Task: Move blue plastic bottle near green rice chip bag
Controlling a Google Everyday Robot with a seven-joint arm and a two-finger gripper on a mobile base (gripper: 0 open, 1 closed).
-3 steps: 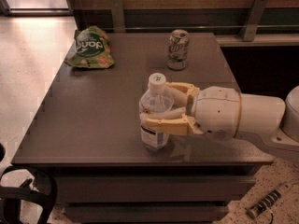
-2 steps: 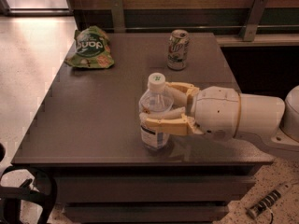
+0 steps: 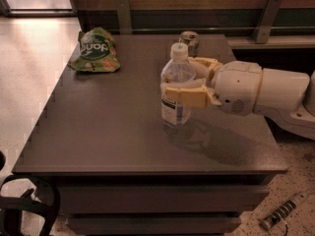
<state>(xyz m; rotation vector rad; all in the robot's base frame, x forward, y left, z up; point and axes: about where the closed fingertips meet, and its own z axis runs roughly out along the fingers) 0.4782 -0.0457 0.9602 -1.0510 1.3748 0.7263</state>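
Fingers [image 3: 187,95] of mine clamp the upright blue plastic bottle [image 3: 174,109]; the green rice chip bag [image 3: 94,50] lies at the far-left corner of the desk [image 3: 108,132].

White rounded arm [image 3: 266,90], tan band — tan-fingered hand [image 3: 177,77] above table [image 3: 98,132].

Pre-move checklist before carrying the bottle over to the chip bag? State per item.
1. gripper closed around the blue plastic bottle, mid-body: ok
2. Bottle upright, cap on: ok
3. Bottle base lifted off the table: cannot tell
4. green rice chip bag in view, far left corner: ok
5. can behind the bottle, not between bottle and bag: ok
6. Bottle near bag: not ok, not yet done
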